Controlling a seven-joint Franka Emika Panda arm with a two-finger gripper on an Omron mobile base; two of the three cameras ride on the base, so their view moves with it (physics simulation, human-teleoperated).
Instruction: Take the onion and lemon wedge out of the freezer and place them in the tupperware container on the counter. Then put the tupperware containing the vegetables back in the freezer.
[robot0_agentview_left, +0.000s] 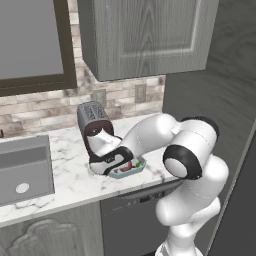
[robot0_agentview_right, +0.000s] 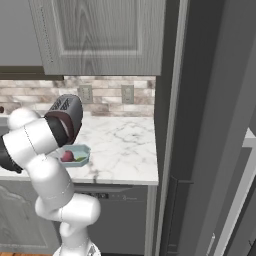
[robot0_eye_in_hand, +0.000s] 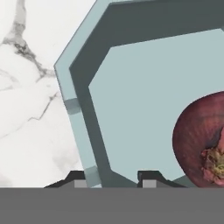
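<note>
**Claw on the tray's rim**

The claw (robot0_eye_in_hand: 113, 178) is open astride the wall of the tupperware container (robot0_eye_in_hand: 83, 131), one tip inside and one outside. The container sits on the marble bench (robot0_agentview_left: 65, 175), holding the onion (robot0_eye_in_hand: 201, 140) and lemon wedge (robot0_agentview_right: 80, 159).

toaster (robot0_agentview_left: 93, 122); sink (robot0_agentview_left: 22, 167); wall cabinets (robot0_agentview_left: 145, 35)

Pale teal container (robot0_eye_in_hand: 78, 122); dark red-purple onion (robot0_eye_in_hand: 197, 140); white counter (robot0_eye_in_hand: 30, 109) with grey veining; dark red toaster (robot0_agentview_left: 92, 125).
</note>
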